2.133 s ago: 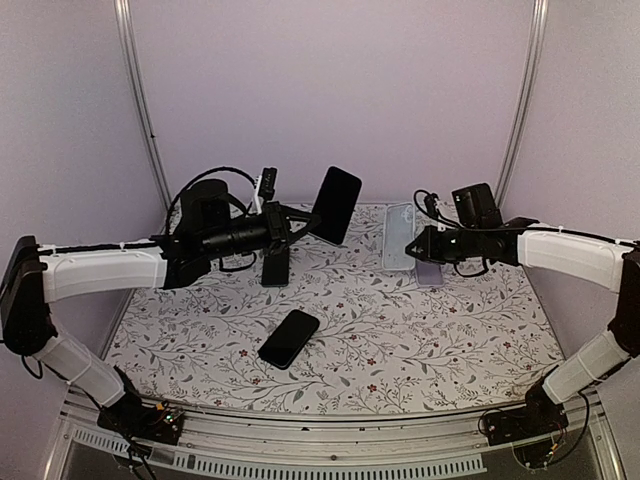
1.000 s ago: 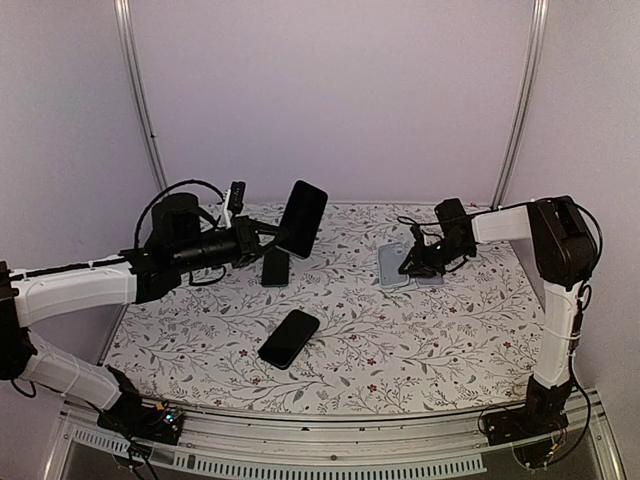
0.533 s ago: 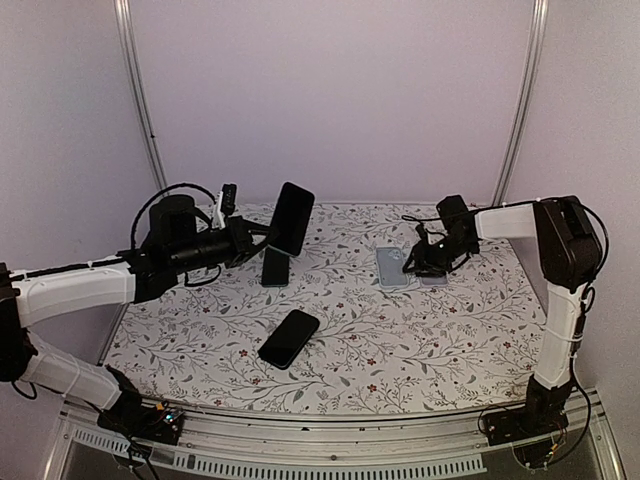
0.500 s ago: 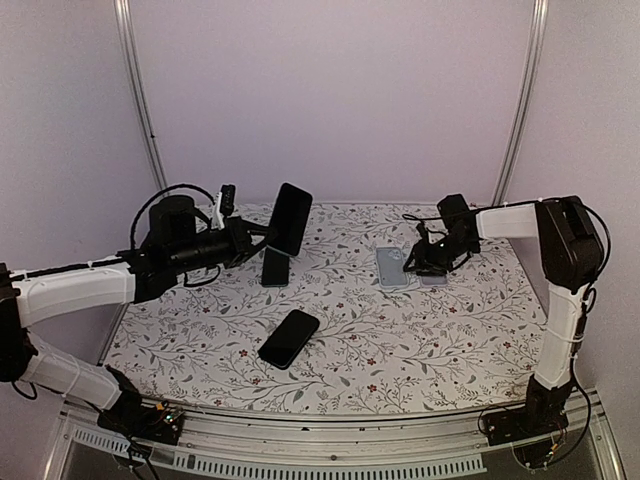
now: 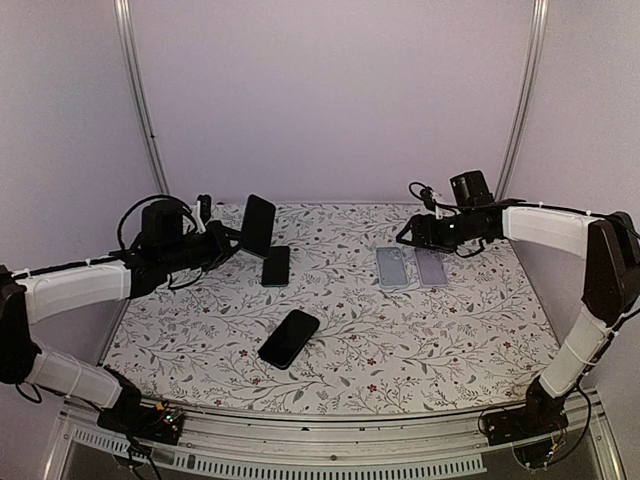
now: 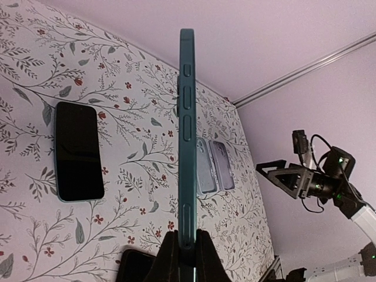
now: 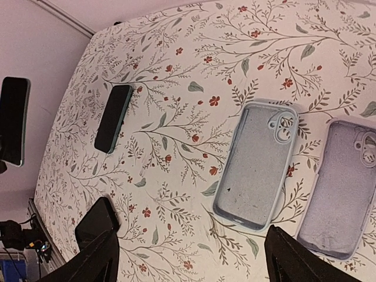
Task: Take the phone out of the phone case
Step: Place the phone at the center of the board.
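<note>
My left gripper (image 6: 187, 258) is clamped on the bottom end of the bare teal-edged phone (image 6: 187, 135). It holds the phone upright and clear of the table (image 5: 450, 340), over the far left part of it. The phone is edge-on to the wrist camera, so I see the side buttons running up its frame. My right gripper (image 7: 189, 238) has its fingers spread wide with nothing between them, and it hangs above the far right side of the table. Beneath it two empty cases lie side by side with their insides up, the pale blue case (image 7: 255, 164) just beside the lilac case (image 7: 341, 188). Further out, a second teal-edged phone (image 5: 276, 266) lies flat, screen up, near the left gripper. A black phone (image 5: 289, 338) lies flat towards the middle, nearer the arm bases.
</note>
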